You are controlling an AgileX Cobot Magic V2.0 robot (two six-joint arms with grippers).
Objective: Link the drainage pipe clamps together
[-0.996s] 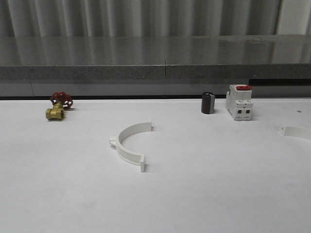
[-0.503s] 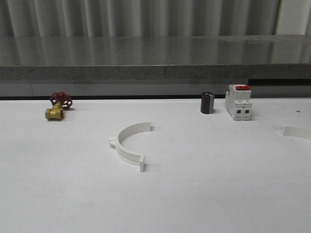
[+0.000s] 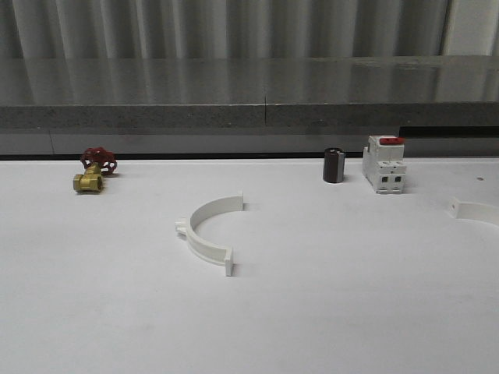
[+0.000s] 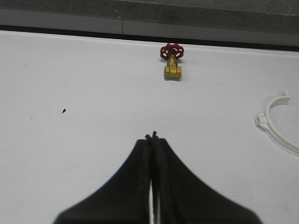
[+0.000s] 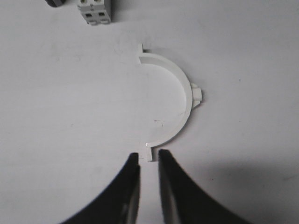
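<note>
near clamp half (image 3: 206,231): lay flat mid-table, open side toward the right, well apart from its mate; likely left there as the fixed piece to be met.
far clamp half (image 5: 174,105): lay flat at the table's right edge, cut off in the front view (image 3: 474,210); open side faced left in the wrist picture, one end tab at the fingertips.
right gripper (image 5: 148,161): jaws parted by a narrow gap, tab just ahead of that gap, nothing clamped yet; seemingly lined up to pinch the tab.
left gripper (image 4: 152,138): fingers pressed together, empty, above bare table; apparently idle.
valve (image 3: 93,172), black cylinder (image 3: 334,165), breaker (image 3: 384,164): stood along the back, clear of the work.
progress: halves unjoined.
</note>
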